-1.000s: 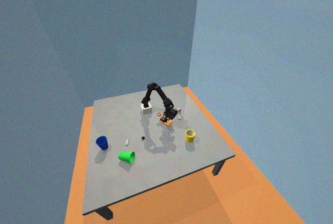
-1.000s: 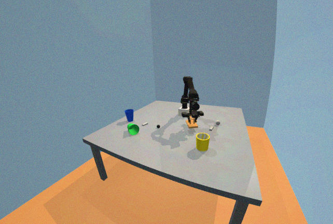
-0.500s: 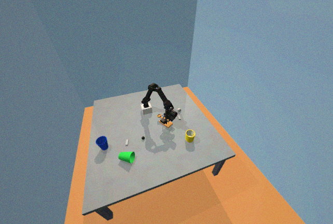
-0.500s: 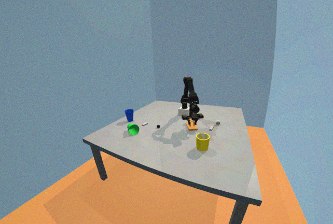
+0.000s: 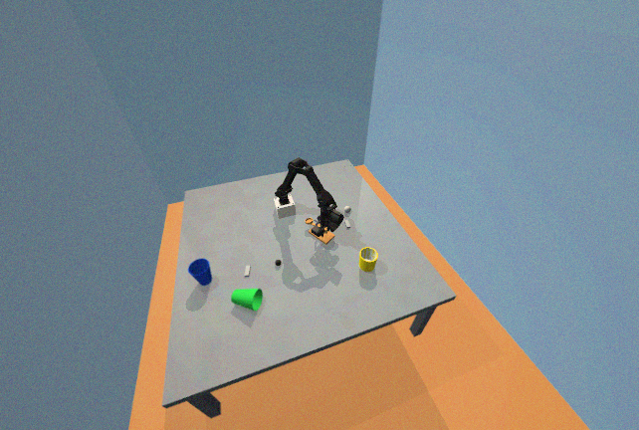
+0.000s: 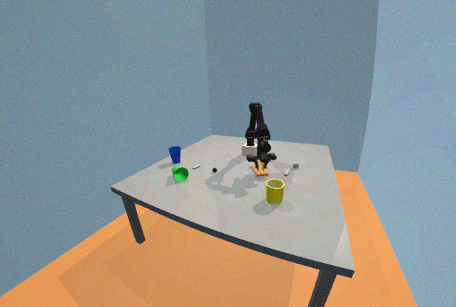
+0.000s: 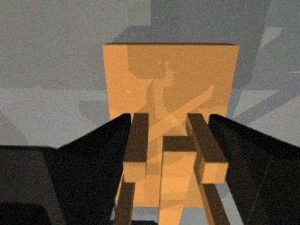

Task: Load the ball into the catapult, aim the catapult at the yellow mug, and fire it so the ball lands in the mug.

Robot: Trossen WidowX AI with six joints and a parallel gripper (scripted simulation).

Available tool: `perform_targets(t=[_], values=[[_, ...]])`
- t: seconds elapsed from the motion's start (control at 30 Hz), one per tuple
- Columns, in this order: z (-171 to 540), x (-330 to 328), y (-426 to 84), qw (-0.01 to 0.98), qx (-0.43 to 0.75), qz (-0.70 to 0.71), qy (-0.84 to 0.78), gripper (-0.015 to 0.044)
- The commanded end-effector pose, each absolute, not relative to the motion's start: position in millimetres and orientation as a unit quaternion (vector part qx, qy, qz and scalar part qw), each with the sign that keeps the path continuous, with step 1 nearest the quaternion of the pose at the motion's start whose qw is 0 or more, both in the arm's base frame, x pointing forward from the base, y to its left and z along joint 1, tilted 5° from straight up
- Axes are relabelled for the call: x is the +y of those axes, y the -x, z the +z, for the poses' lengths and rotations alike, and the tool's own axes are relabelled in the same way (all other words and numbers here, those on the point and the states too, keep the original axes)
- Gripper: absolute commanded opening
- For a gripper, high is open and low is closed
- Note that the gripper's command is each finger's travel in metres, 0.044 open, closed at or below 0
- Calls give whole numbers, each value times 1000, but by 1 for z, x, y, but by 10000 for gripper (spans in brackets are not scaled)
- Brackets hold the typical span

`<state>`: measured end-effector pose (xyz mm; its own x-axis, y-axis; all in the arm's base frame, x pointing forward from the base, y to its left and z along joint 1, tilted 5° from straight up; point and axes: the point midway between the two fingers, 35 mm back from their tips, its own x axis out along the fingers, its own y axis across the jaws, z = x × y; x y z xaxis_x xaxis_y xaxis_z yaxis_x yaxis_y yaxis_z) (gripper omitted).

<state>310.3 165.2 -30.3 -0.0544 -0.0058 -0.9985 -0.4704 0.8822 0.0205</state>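
Jaws on the catapult, mug off its base end

Gripper (image 5: 320, 229) (image 6: 261, 168) (image 7: 169, 141) half open, clamped across the uprights of the orange catapult (image 5: 325, 239) (image 6: 261, 173) (image 7: 171, 61); arm between them. Long axis runs cup to base. Yellow mug (image 5: 367, 260) (image 6: 274, 192) upright beyond the base end, off to one side; a small turn seems due.

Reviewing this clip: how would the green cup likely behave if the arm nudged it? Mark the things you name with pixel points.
The green cup (image 5: 246, 298) (image 6: 180, 173) lies on its side, so a push across its length would probably make it roll. Since it narrows from its open mouth to its base, it would likely curve around rather than run straight. Its round, even outline suggests a fairly stiff wall.
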Motion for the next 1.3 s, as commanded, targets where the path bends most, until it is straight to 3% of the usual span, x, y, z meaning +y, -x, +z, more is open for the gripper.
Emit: perform_targets(t=[0.0,0.3,0.47,0.73,1.0,1.17,1.27], values=[[-30,165,-311,667,704,175,169,210],[-7,167,-314,667,704,175,169,440],[68,166,-316,667,704,174,169,440],[56,168,-319,672,700,174,166,440],[120,168,-323,677,695,175,165,440],[82,120,-355,682,705,138,135,309],[68,76,-375,688,709,108,110,300]])
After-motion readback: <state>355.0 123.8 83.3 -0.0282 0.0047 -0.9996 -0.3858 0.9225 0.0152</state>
